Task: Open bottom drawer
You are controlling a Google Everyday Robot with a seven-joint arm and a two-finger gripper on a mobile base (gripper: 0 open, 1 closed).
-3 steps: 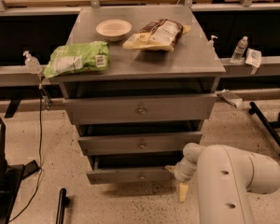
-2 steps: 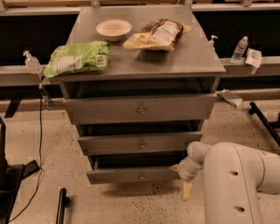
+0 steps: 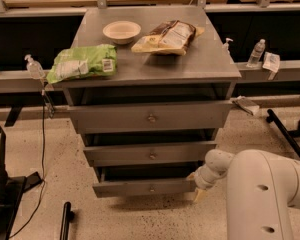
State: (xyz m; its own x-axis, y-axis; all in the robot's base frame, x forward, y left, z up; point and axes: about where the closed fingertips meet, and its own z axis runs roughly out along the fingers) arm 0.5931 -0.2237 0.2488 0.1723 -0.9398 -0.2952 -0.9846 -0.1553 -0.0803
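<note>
The bottom drawer (image 3: 145, 187) is the lowest and narrowest grey front of the cabinet, with a small round knob (image 3: 151, 188) at its centre. It stands pulled out a little, with a dark gap above it. My gripper (image 3: 198, 190) hangs at the end of the white arm (image 3: 262, 194), right at the drawer's right end, low near the floor. Its cream fingertips (image 3: 198, 195) point down beside the drawer's corner.
The middle drawer (image 3: 151, 153) and top drawer (image 3: 150, 117) are above. On the cabinet top lie a green bag (image 3: 82, 62), a white bowl (image 3: 121, 31) and a brown snack bag (image 3: 168, 35). A black stand (image 3: 66, 219) and cables are on the floor at left.
The arm and gripper have shifted slightly to the right along the bottom drawer's right end. The drawers have not visibly moved.
</note>
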